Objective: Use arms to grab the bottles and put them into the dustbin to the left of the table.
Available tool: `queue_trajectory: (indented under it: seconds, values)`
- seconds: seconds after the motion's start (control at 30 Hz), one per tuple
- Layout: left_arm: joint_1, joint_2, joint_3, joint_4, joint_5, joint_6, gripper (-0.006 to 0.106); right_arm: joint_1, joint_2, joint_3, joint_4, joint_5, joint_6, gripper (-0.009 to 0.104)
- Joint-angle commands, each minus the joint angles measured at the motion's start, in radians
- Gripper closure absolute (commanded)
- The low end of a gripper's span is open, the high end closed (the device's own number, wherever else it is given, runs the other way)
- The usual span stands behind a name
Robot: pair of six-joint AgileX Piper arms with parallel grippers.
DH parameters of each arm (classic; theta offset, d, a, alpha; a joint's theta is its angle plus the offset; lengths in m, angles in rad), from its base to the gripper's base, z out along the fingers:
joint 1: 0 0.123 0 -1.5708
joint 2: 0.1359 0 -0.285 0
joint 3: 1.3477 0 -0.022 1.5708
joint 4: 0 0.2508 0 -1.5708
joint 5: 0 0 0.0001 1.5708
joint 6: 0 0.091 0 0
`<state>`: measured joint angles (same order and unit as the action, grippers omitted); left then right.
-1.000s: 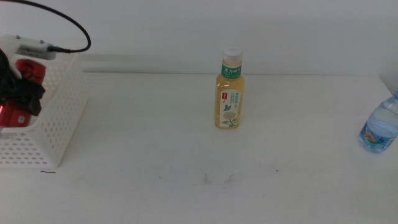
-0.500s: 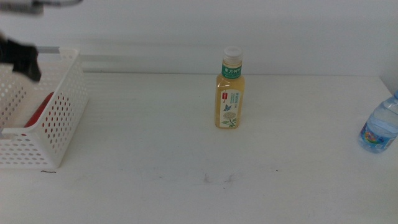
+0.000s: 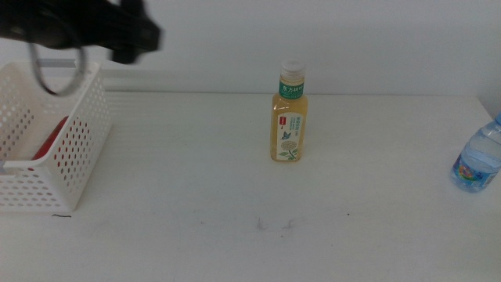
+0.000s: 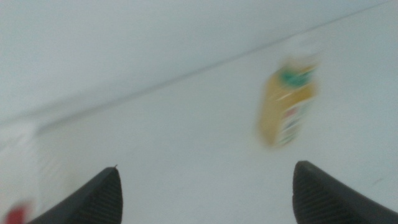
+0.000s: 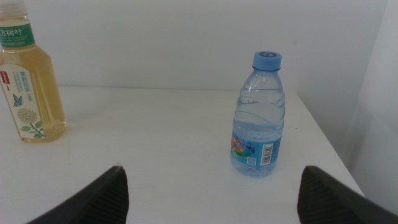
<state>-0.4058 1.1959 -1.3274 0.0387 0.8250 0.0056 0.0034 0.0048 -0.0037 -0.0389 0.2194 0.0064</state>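
yellow tea bottle with white cap [image 5: 28,78]: green-white neck band carries white chinese characters, partly cut off at the frame edge in the right wrist view, too small to read for sure. lower white label has a small red tag with tiny text, unreadable, plus a butterfly and flower drawing. same bottle in middle view [image 3: 290,113]: label print too small to read. left wrist view is blurred, nothing legible. small clear water bottle with blue cap [image 5: 259,118]: blue label with colourful print and a barcode, no words legible; cap top has a faint embossed ring mark.
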Motion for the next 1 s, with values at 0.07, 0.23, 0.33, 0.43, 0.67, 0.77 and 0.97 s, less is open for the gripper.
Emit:
queue_trajectory:
  seconds: [0.07,0.23,0.33,0.43,0.67,0.77,0.97]
  values:
    - [-0.165,-0.03,0.192,0.044,-0.399,-0.082,0.007,-0.004,-0.005,0.004,-0.008,-0.01,-0.006,0.008]
    - [-0.228,0.017,0.648,-0.208,-1.107,0.003,0.007,-0.004,-0.005,0.004,-0.008,-0.01,-0.006,0.008]
    - [-0.301,0.158,0.782,-0.349,-1.358,0.05,0.007,-0.004,-0.005,0.004,-0.008,-0.01,-0.006,0.008]
    - [-0.358,0.337,0.774,-0.42,-1.449,0.05,0.007,-0.004,-0.005,0.004,-0.008,-0.01,-0.006,0.008]
    - [-0.415,0.728,0.545,-0.447,-1.656,0.023,0.007,-0.004,-0.005,0.004,-0.008,-0.01,-0.006,0.008]
    - [-0.413,0.827,0.433,-0.455,-1.659,-0.006,0.007,-0.004,-0.005,0.004,-0.008,-0.01,-0.006,0.008]
    - [-0.413,0.89,0.266,-0.57,-1.565,0.162,0.007,-0.004,-0.005,0.004,-0.008,-0.01,-0.006,0.008]
